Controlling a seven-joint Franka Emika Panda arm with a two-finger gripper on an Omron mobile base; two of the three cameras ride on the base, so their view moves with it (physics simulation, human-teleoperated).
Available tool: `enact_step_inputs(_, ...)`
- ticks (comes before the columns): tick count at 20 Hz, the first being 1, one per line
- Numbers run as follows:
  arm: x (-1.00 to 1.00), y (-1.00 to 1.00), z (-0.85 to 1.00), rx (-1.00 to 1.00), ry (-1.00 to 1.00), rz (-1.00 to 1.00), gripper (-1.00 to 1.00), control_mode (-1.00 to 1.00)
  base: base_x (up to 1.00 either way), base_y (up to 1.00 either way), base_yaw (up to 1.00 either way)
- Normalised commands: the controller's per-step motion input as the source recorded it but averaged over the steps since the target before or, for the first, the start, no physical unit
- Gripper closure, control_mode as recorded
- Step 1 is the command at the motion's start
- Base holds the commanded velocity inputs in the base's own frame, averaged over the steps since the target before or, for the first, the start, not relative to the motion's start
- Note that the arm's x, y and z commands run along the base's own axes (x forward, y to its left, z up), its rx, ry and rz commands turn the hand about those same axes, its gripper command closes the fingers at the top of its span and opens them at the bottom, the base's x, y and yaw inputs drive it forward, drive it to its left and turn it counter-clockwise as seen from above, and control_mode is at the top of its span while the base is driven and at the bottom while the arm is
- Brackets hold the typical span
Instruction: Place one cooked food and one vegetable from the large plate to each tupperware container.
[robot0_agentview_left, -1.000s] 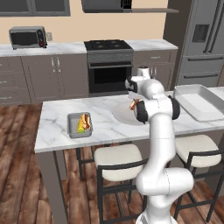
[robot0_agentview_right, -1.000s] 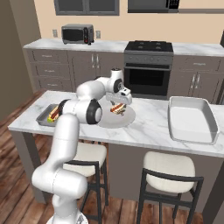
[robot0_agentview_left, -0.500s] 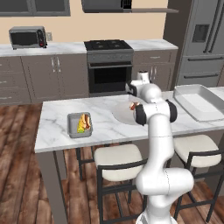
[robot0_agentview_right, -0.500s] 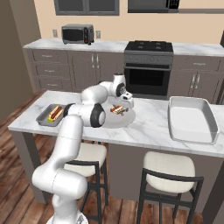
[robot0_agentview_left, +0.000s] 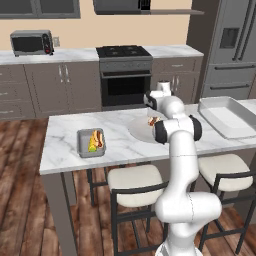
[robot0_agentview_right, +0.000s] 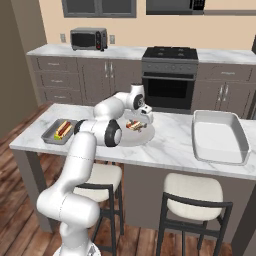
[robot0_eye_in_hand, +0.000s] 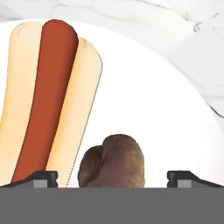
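My gripper (robot0_eye_in_hand: 113, 177) is open and low over the large plate (robot0_eye_in_hand: 166, 113), its two tips on either side of a brown lumpy piece of food (robot0_eye_in_hand: 112, 161). A hot dog in a bun (robot0_eye_in_hand: 43, 100) lies on the plate just left of that piece. In the right base view the gripper (robot0_agentview_right: 145, 116) hangs over the plate (robot0_agentview_right: 125, 139) near the hot dog (robot0_agentview_right: 133, 125). The grey tupperware container (robot0_agentview_left: 91, 143) sits at the left of the island and holds a hot dog (robot0_agentview_left: 99, 139) and the yellow corn cob (robot0_agentview_left: 92, 145).
A deep white rectangular tray (robot0_agentview_left: 227, 117) stands on the right end of the marble island (robot0_agentview_left: 65, 150). Two stools (robot0_agentview_left: 134, 178) are tucked under the near edge. The oven (robot0_agentview_left: 125, 80) and the back counter with a microwave (robot0_agentview_left: 31, 42) lie beyond.
The hand has come down a little toward the plate, closer to the food. The container and its contents have stayed put.
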Motion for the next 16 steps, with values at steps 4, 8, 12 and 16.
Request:
enact_step_inputs(4,-0.23,0.01,-0.16,0.01,0.00,-0.06,-1.00,-1.00,0.00,0.00,0.00)
enact_step_inputs(8,-0.22,0.00,-0.04,0.02,-0.01,-0.05,-1.00,-1.00,0.00,0.00,0.00)
enact_step_inputs(12,-0.21,0.01,0.00,0.00,-0.05,-0.06,-1.00,-1.00,0.00,0.00,0.00)
enact_step_inputs(16,0.00,0.09,0.00,0.01,-0.04,-0.01,-1.00,-1.00,0.00,0.00,0.00)
